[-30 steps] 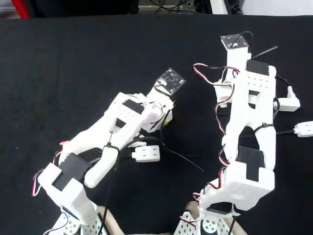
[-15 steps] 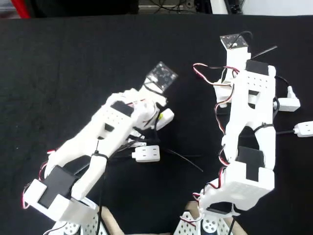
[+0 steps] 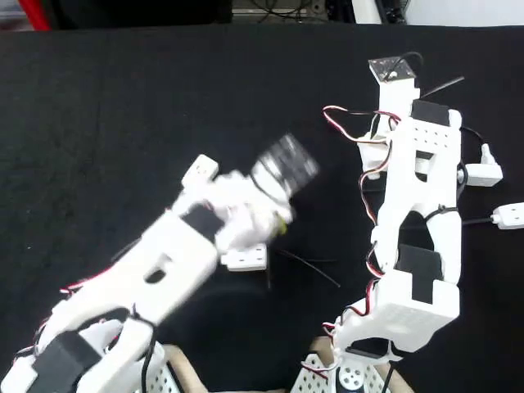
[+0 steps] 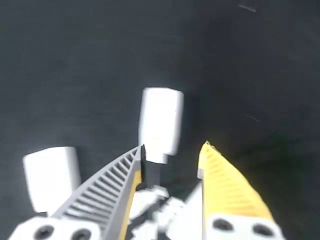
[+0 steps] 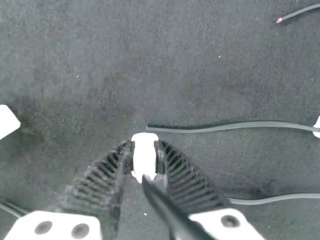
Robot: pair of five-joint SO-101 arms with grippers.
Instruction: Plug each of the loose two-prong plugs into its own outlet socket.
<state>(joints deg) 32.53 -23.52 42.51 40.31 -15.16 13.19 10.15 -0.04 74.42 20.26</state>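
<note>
Grippers first: R gripper (image 5: 145, 149) is clamped tight on a small white plug (image 5: 145, 162) over the black cloth (image 5: 75, 60), w/ a thin black cable (image 5: 225, 126) lying just past its tips. L gripper (image 4: 173, 146) has its fingers apart, one grey, one yellow. A white block (image 4: 161, 120) sits btwn the tips, close against the grey finger; can't tell if it's gripped or lying on the cloth. A second white block (image 4: 50, 175) is beside the grey finger. In high view, L arm (image 3: 164, 262) angles over a white socket (image 3: 246, 259) mid-table. R arm (image 3: 417, 213) stretches up the table, w/ a loose plug (image 3: 489, 170) and an edge socket (image 3: 512, 214) beside it at the right edge.
</note>
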